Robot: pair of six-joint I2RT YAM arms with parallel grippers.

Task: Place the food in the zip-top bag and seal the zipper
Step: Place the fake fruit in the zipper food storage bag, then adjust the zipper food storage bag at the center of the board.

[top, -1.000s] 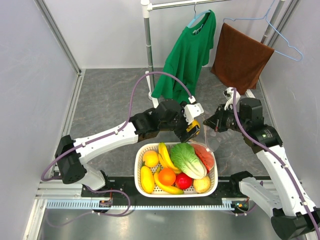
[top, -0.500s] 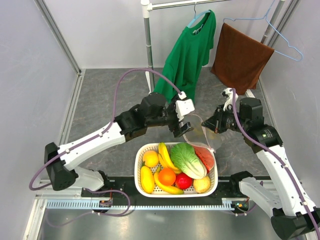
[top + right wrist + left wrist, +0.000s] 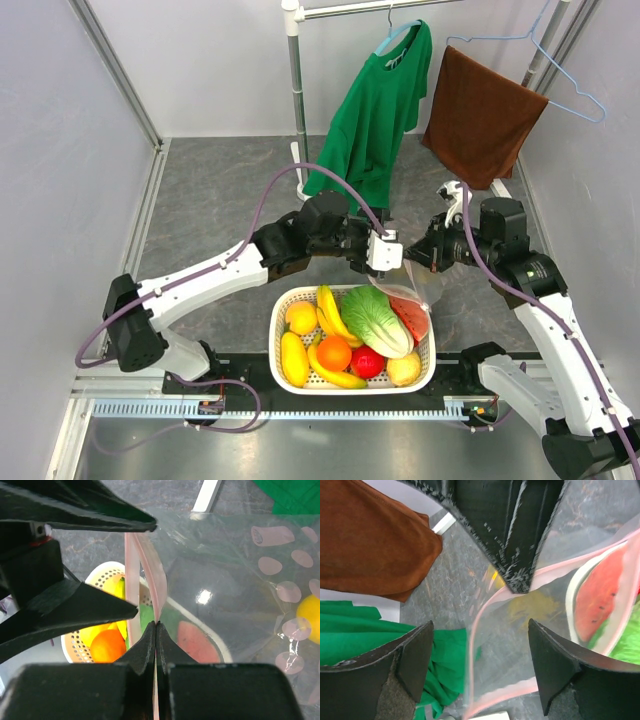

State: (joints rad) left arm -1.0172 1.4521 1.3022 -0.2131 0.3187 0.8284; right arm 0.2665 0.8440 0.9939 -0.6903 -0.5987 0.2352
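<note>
While the zip-top bag (image 3: 235, 580) is hung in the air over the far right corner of the white basket (image 3: 280, 345), it is held only by the right gripper (image 3: 156, 625). Its fingers are pressed flat together on the pink zipper (image 3: 150, 575). The left gripper (image 3: 480, 630) is held just beside it on the left, with its fingers spread wide. The bag's rim is seen curving between them but is not gripped by them.

The food is seen in the basket at the near edge: the cabbage (image 3: 378, 320) in the middle, the orange (image 3: 334, 352) nearer, and the yellow fruit (image 3: 301, 317) at the left. The watermelon slice (image 3: 412, 317) lies directly under the hanging bag.

The step is judged to be the taking of the second side of the mouth, and several faults could arise:

- **Mouth clamped shut:** both layers of the rim could be caught by the left fingers if they are closed across the whole loop, so the mouth would be clamped shut rather than opened.
- **Film missed:** the floppy film could be pushed aside and missed.
- **Bag dropped:** the thin strip could be dragged out of the right pinch by a sideways pull, and the bag would be dropped onto the basket.
- **Grippers knocked:** with the two grippers so close, they could be knocked together.
</note>
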